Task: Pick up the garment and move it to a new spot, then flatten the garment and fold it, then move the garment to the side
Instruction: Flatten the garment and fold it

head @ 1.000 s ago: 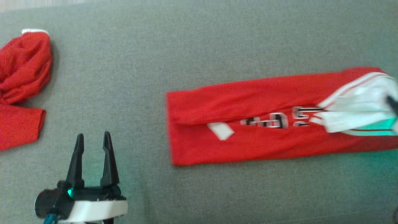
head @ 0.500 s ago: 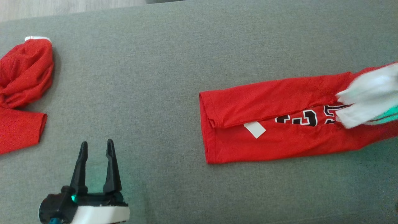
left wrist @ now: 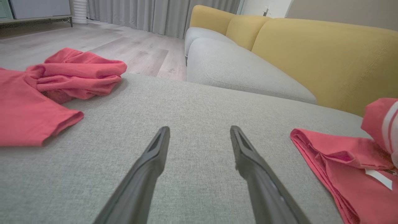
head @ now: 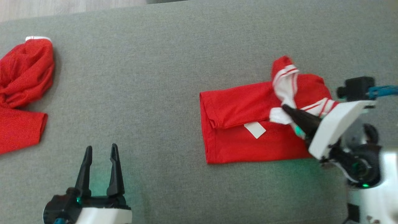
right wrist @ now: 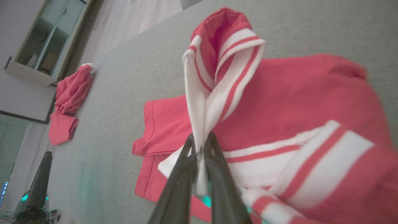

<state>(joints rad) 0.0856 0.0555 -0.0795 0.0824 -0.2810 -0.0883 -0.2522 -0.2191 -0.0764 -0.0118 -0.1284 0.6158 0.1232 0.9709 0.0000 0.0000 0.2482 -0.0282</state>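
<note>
In the right half of the head view, the right gripper is clenched on the white striped trim of the red garment, which lies on the grey cushion. It should lay the trim flat and square to the hem. The left gripper, at lower left, stands released.

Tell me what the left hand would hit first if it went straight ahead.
Likely nothing: the left hand points across bare grey fabric surface, between the crumpled red garment and the folded red jersey.
</note>
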